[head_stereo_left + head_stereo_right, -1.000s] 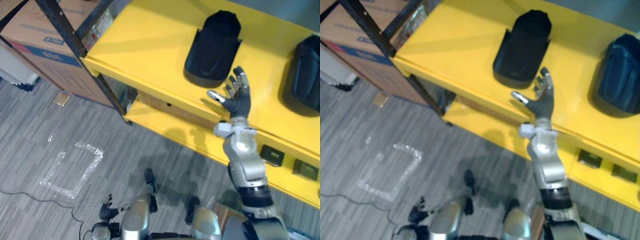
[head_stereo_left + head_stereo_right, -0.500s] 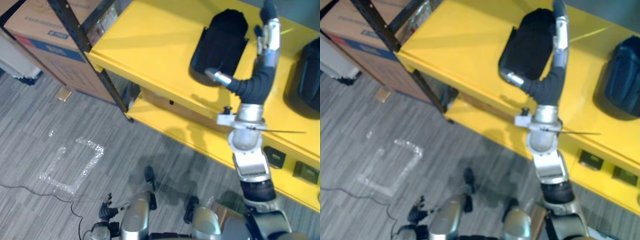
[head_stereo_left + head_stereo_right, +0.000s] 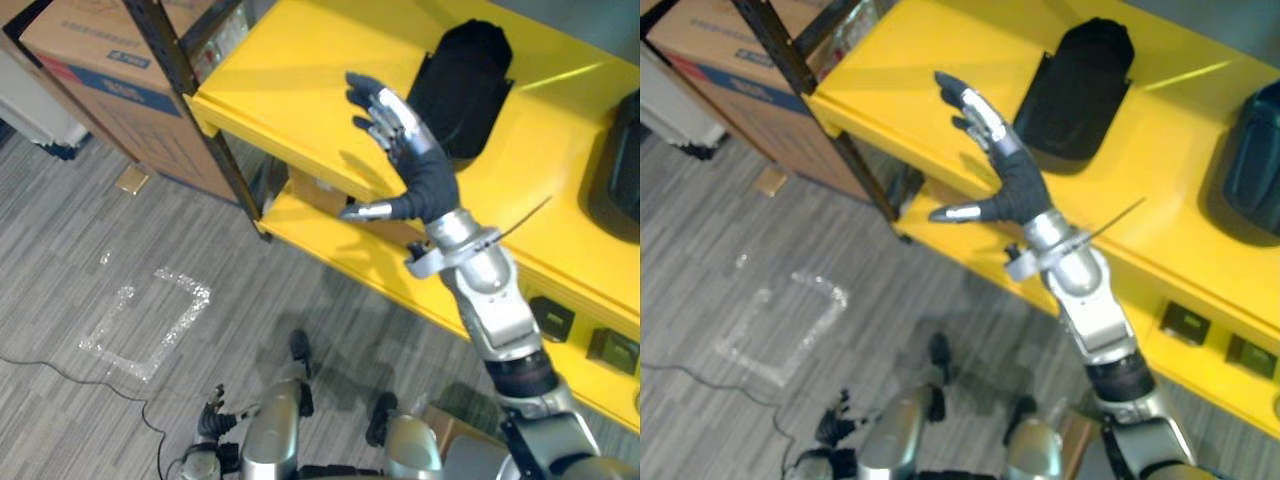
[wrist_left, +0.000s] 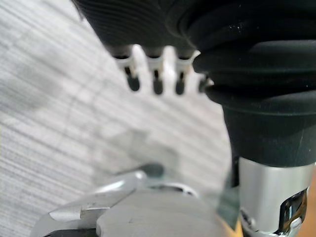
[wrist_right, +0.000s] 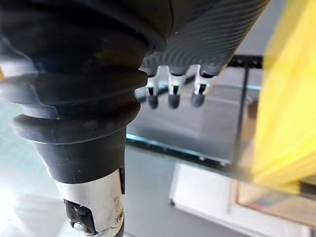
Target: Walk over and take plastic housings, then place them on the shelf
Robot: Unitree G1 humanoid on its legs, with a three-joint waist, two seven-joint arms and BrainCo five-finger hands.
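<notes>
Yellow shelf (image 3: 300, 70) bears two plastic housings (image 3: 462, 85). Right hand (image 3: 428, 182) above front edge, fingers spread, empty; nearer one at 1 o'clock. Left hand (image 3: 212, 422) relaxed, idle. Recommend withdrawing without brushing it.

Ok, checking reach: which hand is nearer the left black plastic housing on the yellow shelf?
Right. The right hand is raised beside the housing; the left hand hangs low near the floor.
</notes>
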